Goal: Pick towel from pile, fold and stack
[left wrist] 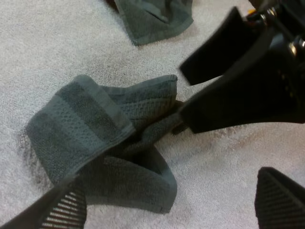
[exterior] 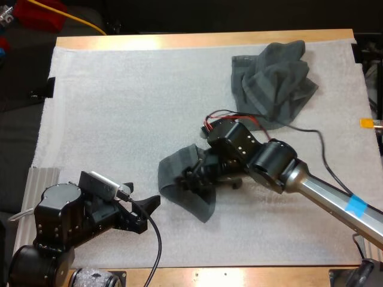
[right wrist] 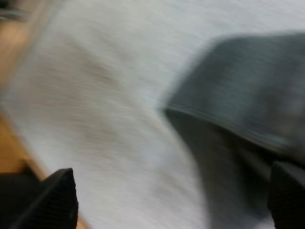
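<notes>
The right arm (exterior: 281, 164) is showing rounded black joint housings dotted with small pale screws, and a silver tube banded with blue tape (exterior: 356, 206). The left arm (exterior: 60, 218) is wearing matte black, the left gripper (exterior: 143, 193) showing ribbed black fingers (left wrist: 66, 210).

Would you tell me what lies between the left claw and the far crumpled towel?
A loose towel, with the right claw at it, as the high view shows.

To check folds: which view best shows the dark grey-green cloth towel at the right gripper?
Left wrist view: the dark grey-green towel shows close, folds plain. High view: right gripper hides part. Right wrist view: one edge.
</notes>
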Robot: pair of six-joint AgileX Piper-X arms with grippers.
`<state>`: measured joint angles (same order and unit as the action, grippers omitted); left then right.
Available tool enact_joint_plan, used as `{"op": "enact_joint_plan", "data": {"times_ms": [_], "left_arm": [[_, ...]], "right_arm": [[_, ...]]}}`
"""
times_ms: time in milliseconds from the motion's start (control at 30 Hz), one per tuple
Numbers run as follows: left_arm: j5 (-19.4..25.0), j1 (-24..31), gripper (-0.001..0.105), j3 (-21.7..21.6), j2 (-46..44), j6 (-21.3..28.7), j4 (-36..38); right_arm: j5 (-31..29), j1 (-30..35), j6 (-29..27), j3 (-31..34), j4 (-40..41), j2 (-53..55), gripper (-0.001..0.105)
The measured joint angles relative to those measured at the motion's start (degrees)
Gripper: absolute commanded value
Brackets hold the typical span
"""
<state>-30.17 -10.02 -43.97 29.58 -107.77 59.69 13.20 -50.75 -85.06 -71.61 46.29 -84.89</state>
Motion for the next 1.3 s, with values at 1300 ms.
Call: {"op": "enact_joint_plan", "data": {"times_ms": [1300], "left_arm": [[-0.1,0.0,0.071,0.0,0.0,1.8,3.6]], "right_arm": [[10.0,20.9,3.2,0.3,7.2,-11.3,0.078]]}}
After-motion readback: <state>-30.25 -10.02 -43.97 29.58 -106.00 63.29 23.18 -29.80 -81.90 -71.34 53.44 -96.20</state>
